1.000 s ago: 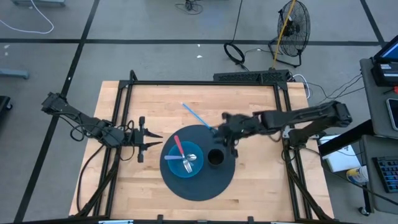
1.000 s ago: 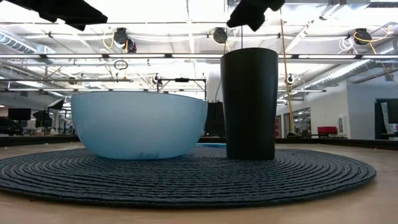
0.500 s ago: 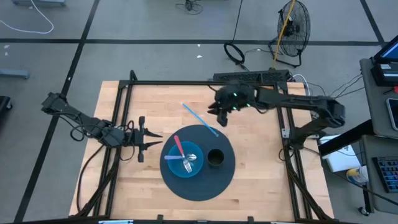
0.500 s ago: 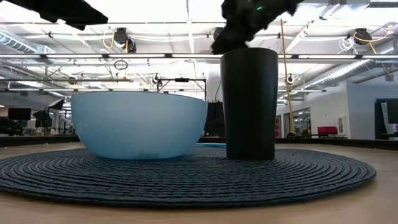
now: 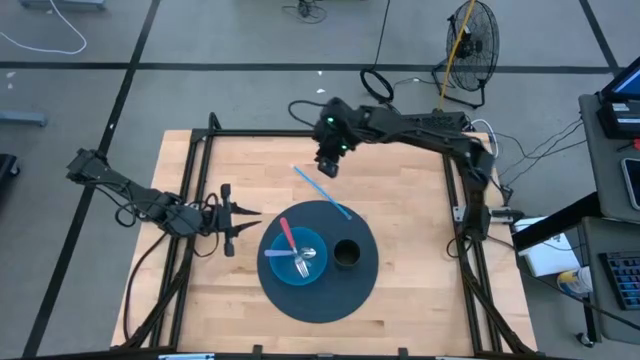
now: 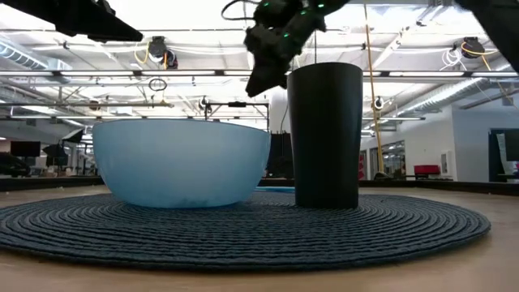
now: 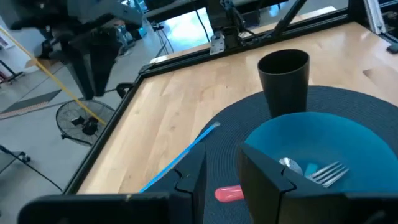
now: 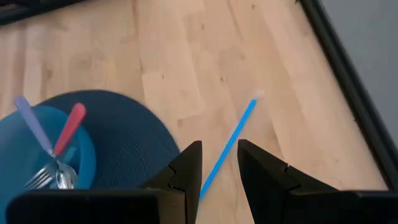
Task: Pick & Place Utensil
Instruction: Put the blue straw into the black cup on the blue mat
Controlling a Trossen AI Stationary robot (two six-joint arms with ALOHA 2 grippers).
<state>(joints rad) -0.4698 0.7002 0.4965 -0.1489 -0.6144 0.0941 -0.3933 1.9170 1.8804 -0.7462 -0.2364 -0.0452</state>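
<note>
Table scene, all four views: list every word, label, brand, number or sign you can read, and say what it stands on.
None can be read.
The blue bowl, black cup, round mat and blue straw carry no visible print.
Objects beside the table at the right edge of the high view are too small to read.

In the low view the blue bowl (image 6: pixel 180 162) hides its utensils. The right wrist view cuts off the blue straw's (image 8: pixel 227 149) lower end behind the jaws.
</note>
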